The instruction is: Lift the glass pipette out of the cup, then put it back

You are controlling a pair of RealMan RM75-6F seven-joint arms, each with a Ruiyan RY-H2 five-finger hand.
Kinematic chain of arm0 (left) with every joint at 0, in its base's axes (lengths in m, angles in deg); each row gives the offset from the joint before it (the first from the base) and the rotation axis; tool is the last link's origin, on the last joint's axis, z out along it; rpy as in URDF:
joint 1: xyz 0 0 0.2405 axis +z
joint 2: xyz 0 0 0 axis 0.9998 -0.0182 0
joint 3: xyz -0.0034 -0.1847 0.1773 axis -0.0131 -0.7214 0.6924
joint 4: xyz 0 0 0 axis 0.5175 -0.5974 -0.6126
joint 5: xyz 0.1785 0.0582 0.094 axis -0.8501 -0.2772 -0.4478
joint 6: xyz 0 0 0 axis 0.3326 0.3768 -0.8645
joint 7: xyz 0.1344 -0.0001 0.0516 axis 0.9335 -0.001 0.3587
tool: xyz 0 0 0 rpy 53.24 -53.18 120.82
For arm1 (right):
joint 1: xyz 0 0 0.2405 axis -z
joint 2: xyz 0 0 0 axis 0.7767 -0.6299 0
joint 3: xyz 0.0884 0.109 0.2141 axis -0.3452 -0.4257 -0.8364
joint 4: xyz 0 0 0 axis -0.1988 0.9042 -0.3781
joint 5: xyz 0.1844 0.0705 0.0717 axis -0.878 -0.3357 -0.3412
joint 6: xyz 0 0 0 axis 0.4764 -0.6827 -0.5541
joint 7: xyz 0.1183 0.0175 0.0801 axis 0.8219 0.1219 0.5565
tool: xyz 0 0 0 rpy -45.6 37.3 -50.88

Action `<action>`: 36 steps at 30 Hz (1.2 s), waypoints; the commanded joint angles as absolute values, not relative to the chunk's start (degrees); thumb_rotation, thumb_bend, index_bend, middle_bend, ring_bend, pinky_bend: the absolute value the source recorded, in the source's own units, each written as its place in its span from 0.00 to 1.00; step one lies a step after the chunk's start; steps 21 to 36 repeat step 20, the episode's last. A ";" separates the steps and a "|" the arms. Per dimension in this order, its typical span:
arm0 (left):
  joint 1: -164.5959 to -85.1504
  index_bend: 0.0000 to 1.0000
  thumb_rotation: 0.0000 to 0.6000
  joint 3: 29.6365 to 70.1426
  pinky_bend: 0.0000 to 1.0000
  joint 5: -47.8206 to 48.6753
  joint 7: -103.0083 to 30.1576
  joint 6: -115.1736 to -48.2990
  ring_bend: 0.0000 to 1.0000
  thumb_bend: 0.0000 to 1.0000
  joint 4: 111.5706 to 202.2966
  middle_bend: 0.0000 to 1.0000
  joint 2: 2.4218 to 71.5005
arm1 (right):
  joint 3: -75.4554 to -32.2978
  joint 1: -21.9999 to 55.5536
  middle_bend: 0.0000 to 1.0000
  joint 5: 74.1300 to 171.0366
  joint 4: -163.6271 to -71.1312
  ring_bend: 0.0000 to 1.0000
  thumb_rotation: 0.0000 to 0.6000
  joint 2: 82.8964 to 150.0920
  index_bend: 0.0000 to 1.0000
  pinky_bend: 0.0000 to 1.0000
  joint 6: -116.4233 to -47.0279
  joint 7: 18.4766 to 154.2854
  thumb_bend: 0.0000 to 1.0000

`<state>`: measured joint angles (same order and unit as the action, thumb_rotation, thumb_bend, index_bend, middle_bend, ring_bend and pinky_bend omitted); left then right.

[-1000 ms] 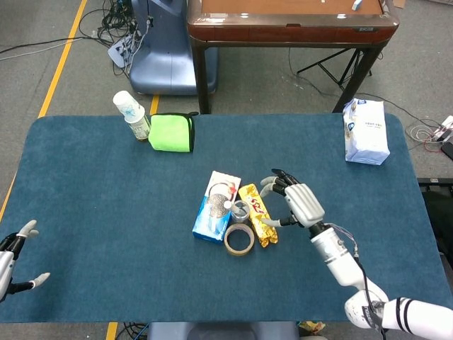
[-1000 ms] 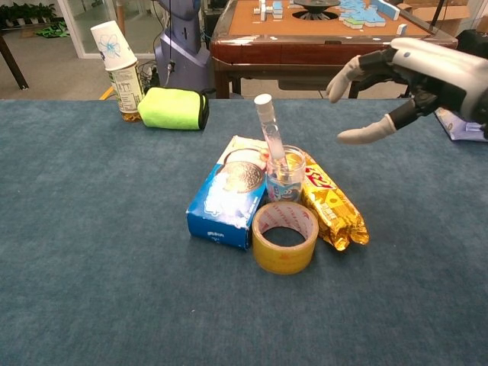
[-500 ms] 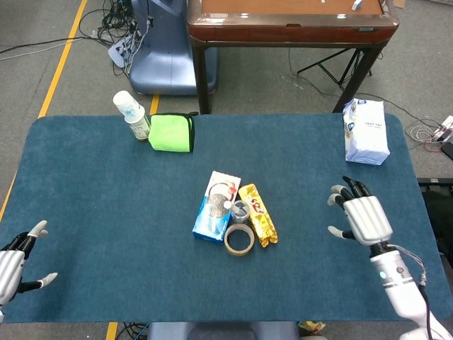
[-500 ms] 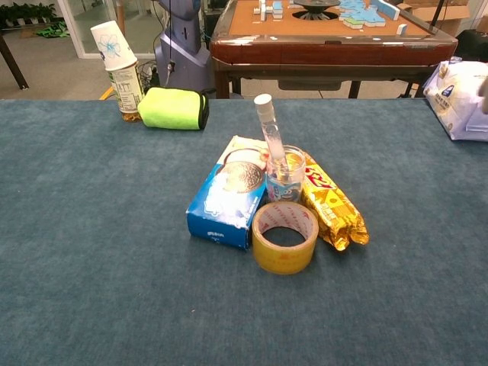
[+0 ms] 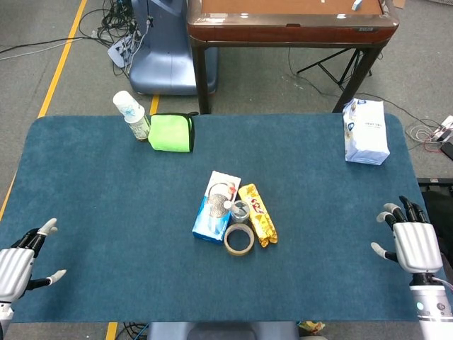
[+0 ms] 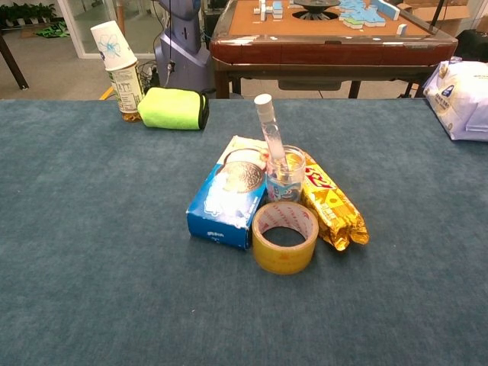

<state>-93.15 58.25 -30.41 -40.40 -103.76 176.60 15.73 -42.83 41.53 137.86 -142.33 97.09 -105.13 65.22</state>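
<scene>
Hemmed in: cup (image 6: 285, 176) with one pipette (image 6: 269, 127), between one blue box (image 6: 227, 195), one tape roll (image 6: 285, 236), one gold packet (image 6: 331, 202). Left hand (image 5: 18, 263) and right hand (image 5: 413, 243) empty, fingers spread.

left robot hand (image 5: 18, 262) empty, fingers apart; right robot hand (image 5: 414, 241) likewise

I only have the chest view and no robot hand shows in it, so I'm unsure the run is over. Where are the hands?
Observer: The right robot hand hovers at the near right edge of the blue table, fingers spread, holding nothing.
Operator: And the left?
Observer: The left robot hand is at the near left edge, also open.
Operator: Is anything near the pipette?
Observer: No; the glass pipette stands in the small clear glass cup, far from both hands.
</scene>
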 commanded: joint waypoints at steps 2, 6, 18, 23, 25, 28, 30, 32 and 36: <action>-93.27 0.07 1.00 58.29 0.38 -30.31 -40.40 -103.60 0.19 0.09 176.49 0.25 15.82 | -42.54 44.20 0.27 140.22 -140.43 0.09 1.00 97.61 0.42 0.14 -108.07 68.33 0.11; -93.42 0.07 1.00 58.21 0.38 -29.83 -40.42 -103.26 0.19 0.09 176.46 0.25 15.84 | -42.89 45.36 0.27 141.13 -139.43 0.09 1.00 97.53 0.42 0.14 -109.04 70.46 0.11; -94.15 0.07 1.00 58.62 0.38 -29.80 -40.40 -101.92 0.19 0.09 176.68 0.25 15.92 | -44.96 46.86 0.27 141.97 -139.11 0.09 1.00 95.79 0.42 0.14 -109.40 74.91 0.11; -94.22 0.07 1.00 58.71 0.38 -29.84 -40.26 -101.79 0.19 0.09 176.68 0.25 15.99 | -45.07 46.88 0.27 142.15 -139.04 0.09 1.00 95.79 0.42 0.14 -109.06 75.12 0.11; -94.22 0.07 1.00 58.71 0.38 -29.84 -40.26 -101.79 0.19 0.09 176.68 0.25 15.99 | -45.07 46.88 0.27 142.15 -139.04 0.09 1.00 95.79 0.42 0.14 -109.06 75.12 0.11; -94.22 0.07 1.00 58.71 0.38 -29.84 -40.26 -101.79 0.19 0.09 176.68 0.25 15.99 | -45.07 46.88 0.27 142.15 -139.04 0.09 1.00 95.79 0.42 0.14 -109.06 75.12 0.11; -94.22 0.07 1.00 58.71 0.38 -29.84 -40.26 -101.79 0.19 0.09 176.68 0.25 15.99 | -45.07 46.88 0.27 142.15 -139.04 0.09 1.00 95.79 0.42 0.14 -109.06 75.12 0.11; -94.22 0.07 1.00 58.71 0.38 -29.84 -40.26 -101.79 0.19 0.09 176.68 0.25 15.99 | -45.07 46.88 0.27 142.15 -139.04 0.09 1.00 95.79 0.42 0.14 -109.06 75.12 0.11; -94.22 0.07 1.00 58.71 0.38 -29.84 -40.26 -101.79 0.19 0.09 176.68 0.25 15.99 | -45.07 46.88 0.27 142.15 -139.04 0.09 1.00 95.79 0.42 0.14 -109.06 75.12 0.11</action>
